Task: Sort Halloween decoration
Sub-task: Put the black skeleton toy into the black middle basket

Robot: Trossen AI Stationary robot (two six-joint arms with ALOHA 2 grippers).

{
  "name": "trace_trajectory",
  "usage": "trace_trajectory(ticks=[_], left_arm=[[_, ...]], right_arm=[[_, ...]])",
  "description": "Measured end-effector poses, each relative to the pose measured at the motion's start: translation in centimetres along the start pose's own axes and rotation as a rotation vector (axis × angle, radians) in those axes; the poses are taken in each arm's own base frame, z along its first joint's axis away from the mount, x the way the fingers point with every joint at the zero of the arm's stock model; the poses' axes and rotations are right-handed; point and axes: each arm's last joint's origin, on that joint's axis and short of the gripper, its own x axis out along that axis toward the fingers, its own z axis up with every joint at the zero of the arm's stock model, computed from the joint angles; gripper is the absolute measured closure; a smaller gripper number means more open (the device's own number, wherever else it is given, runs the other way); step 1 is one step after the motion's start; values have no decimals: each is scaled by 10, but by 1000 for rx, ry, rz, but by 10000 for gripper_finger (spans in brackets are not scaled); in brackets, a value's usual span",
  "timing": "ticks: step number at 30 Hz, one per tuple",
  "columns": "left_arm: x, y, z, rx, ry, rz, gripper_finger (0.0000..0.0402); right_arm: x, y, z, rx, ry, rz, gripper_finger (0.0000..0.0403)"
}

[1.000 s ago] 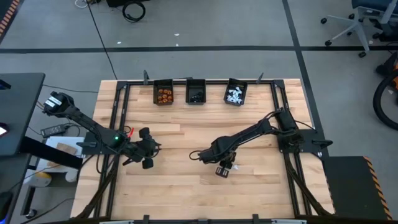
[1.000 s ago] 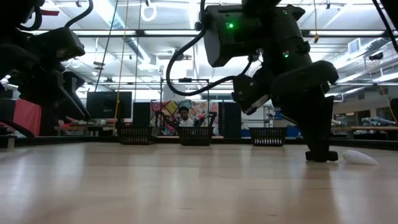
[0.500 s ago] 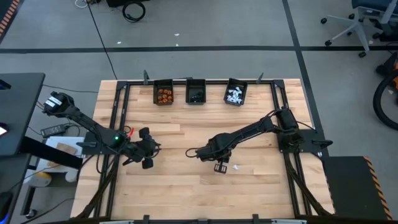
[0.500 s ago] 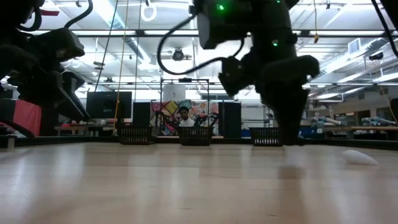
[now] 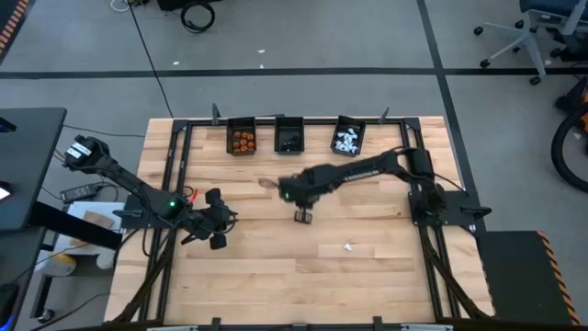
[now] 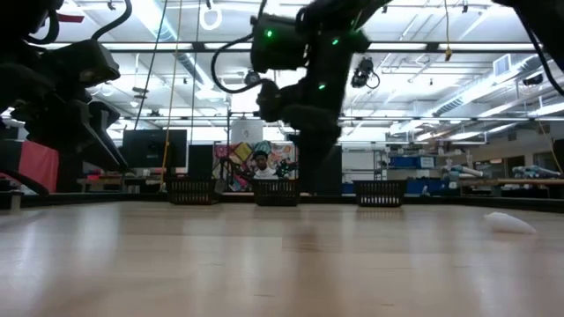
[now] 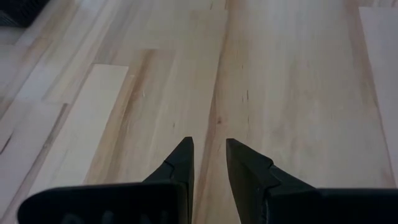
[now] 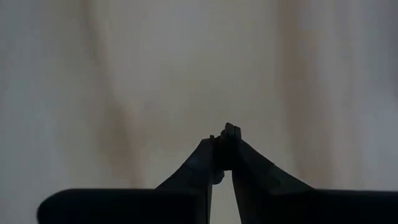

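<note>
The right claw (image 8: 222, 149) hangs over the middle of the pale wooden desk (image 5: 276, 276), its dark fingers pressed together at the tips. The right wrist view shows something small and dark at those tips, but whether it is a trinket or only the fingertips cannot be told. Behind the right claw, toward the near desk edge and a little to its right, one tiny white trinket (image 5: 348, 246) lies alone on the boards, well apart from everything else; it looks like the only loose piece of the Halloween decoration left in sight.

Well off to the right claw's left, the left claw (image 7: 208, 155) waits low over bare wood with a narrow gap between its fingers and nothing in it.

Ahead of the right claw, along the far edge, stand three small black rectangular bins: one with orange pieces (image 5: 242, 140), one with black pieces (image 5: 289, 139), one with white pieces (image 5: 347, 140). Judging by this, the sorting is nearly done: the colours are already separated, and what remains is the white piece on the desk, plus whatever the right claw may be carrying.
</note>
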Motion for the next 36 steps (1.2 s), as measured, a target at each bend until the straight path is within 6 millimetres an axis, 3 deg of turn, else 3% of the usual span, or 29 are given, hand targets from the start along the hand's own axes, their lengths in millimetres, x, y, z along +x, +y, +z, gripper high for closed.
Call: trace_trajectory(ticks=[8,15,27,36], left_arm=[[0,0,0,0,-1,1,329],[0,0,1,23,-11,-3,329],[0,-1,1,45,-15,-2,329],[0,0,2,42,-29,28,328]], right_arm=[[4,-70,30,88,-234,31,353],[3,-120,41,215,-371,8,353],[2,-159,41,260,-420,-119,349],[5,-176,36,266,-400,-93,285]])
